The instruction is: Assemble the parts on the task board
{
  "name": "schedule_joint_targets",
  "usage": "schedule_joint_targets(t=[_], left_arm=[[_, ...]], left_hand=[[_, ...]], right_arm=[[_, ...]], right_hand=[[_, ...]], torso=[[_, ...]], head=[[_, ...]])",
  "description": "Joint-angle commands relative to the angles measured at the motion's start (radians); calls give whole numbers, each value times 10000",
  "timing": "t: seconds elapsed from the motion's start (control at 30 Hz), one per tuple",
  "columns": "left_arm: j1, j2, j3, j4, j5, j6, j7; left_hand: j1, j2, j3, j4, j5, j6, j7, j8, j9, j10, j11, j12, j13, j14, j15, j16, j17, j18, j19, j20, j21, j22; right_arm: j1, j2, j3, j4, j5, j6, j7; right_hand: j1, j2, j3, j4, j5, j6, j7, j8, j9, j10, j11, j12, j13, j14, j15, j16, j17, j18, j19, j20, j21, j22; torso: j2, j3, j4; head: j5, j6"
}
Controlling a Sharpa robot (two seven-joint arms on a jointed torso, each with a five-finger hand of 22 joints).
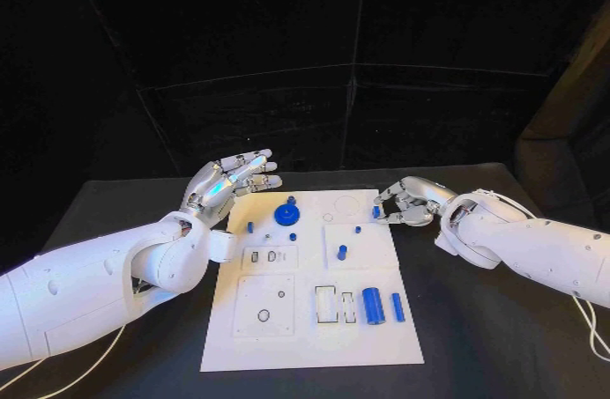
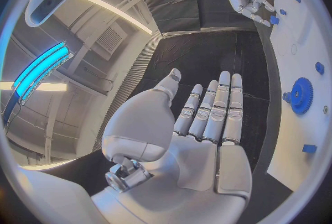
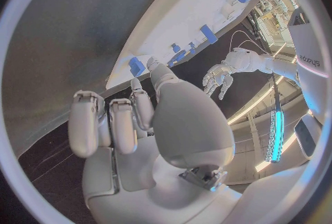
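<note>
Altogether one white board (image 1: pixel 311 324) lies flat in the middle of the black table (image 1: pixel 483 328), and several blue parts sit on it: one gear (image 1: pixel 287 213) near the far edge, one thick cylinder (image 1: pixel 374 305) and one thin rod (image 1: pixel 397 306) side by side near the right edge, and a handful of small pegs, of which one stands just left of the gear (image 1: pixel 250 226), one just below it (image 1: pixel 293 237) and one near the board's middle (image 1: pixel 342 253). Smaller pieces are too tiny to count surely. Two white arms reach in. At the board's far left corner, the left hand (image 1: pixel 233 184) hangs above the table, palm flat, fingers straight and lying close together, thumb apart, holding nothing; the left wrist view shows the same flat palm (image 2: pixel 207 124) with the gear (image 2: pixel 301 94) off to its side. Over at the board's far right edge, the right hand (image 1: pixel 409 202) has its fingers curled, and the thumb tip and a finger meet on a small blue part (image 3: pixel 137 66) right at the board's rim.
</note>
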Motion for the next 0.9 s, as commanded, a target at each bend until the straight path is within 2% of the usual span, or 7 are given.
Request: schedule_joint_targets(t=[0.03,0.27,0.5,0.9], left_arm=[[9,-5,5,8,-17,166,102],[7,15,5,-9,-17,166,110],[4,21,5,-31,-17,164,115],[0,24,5,-49,-17,177,103]], left_hand=[[32,123,12,-44,20,59,854,8,10,56,-1,23,8,65,-10,-54,-10,151,72,-12,29,-13],[36,126,15,-48,20,57,854,8,10,59,-2,23,8,66,-10,-56,-11,151,72,-13,29,-14],[40,128,18,-52,20,30,856,4,7,58,-1,21,7,68,-11,-59,-12,151,73,-12,28,-16],[40,128,18,-52,20,30,856,4,7,58,-1,21,7,68,-11,-59,-12,151,73,-12,28,-16]], right_arm=[[-7,85,7,-99,166,-144,65],[-57,296,8,-326,284,-180,18],[-83,440,10,-515,344,-232,36],[-89,500,11,-618,428,-189,78]], right_hand=[[18,-12,-55,27,70,-75,-23,-50,-12,-50,21,-49,128,761,70,-16,1382,-145,-30,68,-9,-3],[17,83,-46,43,64,-49,-9,-23,-1,-41,31,-41,139,760,77,-19,1378,-144,-31,72,-10,-5],[36,136,-33,36,64,-31,-1,-10,5,-35,37,-34,148,763,81,-14,1392,-144,-32,75,-11,-7],[80,320,-7,-2,30,275,9,141,67,42,44,54,241,769,91,-5,1418,-148,-19,86,3,17]], torso=[[-3,4,-14],[1,31,-17],[-2,16,-18],[-7,15,-17]], head=[[-11,-2],[-31,-22],[-23,-45],[-49,-58]])
